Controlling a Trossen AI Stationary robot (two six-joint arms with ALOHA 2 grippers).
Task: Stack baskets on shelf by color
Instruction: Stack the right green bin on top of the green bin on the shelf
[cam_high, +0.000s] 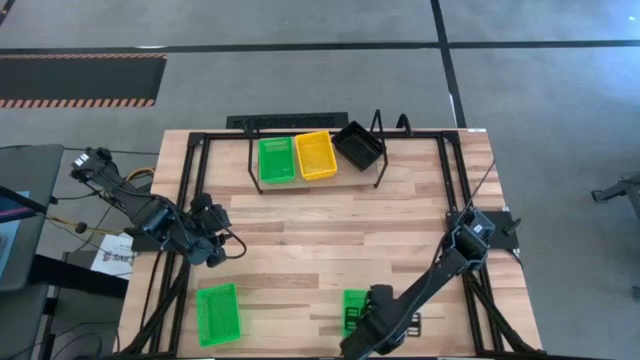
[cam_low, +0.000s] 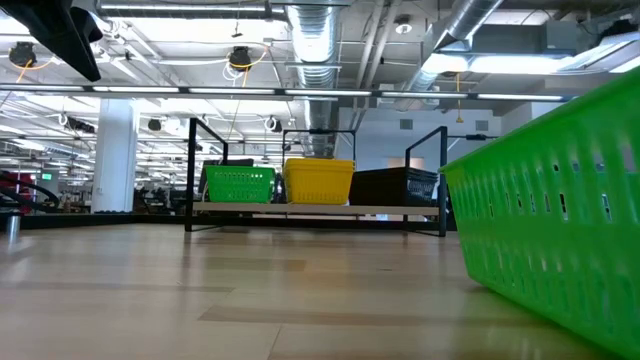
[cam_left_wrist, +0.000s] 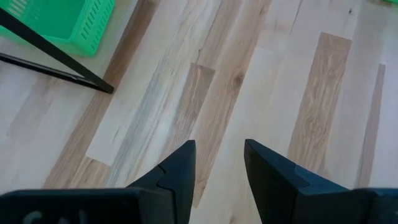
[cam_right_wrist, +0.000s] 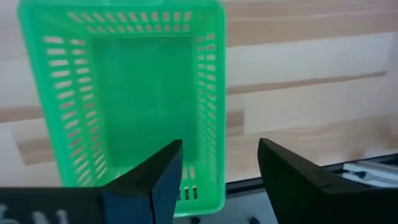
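From above, the shelf (cam_high: 318, 158) stands at the table's far edge, its long axis running left to right. On it sit a green basket (cam_high: 276, 160) and a yellow basket (cam_high: 316, 155) side by side and touching, long axes pointing across the board toward the near edge; a black basket (cam_high: 357, 144) at the right end is turned at an angle to them. Two more green ones lie near the front edge — one at the front left (cam_high: 218, 313), long axis running front to back, and one at front centre (cam_high: 356, 309), partly under the right gripper (cam_high: 372, 318). The left gripper (cam_high: 212, 250) hangs over bare wood at the left. A white sheet beside the table carries print too small to read.

At table height, the three shelved baskets stand in a row: green (cam_low: 239, 184), yellow (cam_low: 319, 181), black (cam_low: 406, 187).

The left wrist view shows its fingers (cam_left_wrist: 176, 177) parted over bare tabletop (cam_left_wrist: 261, 87), gripping nothing.

The right wrist view shows its fingers (cam_right_wrist: 163, 177) spread, one above the basket's (cam_right_wrist: 124, 93) interior and one outside its wall.
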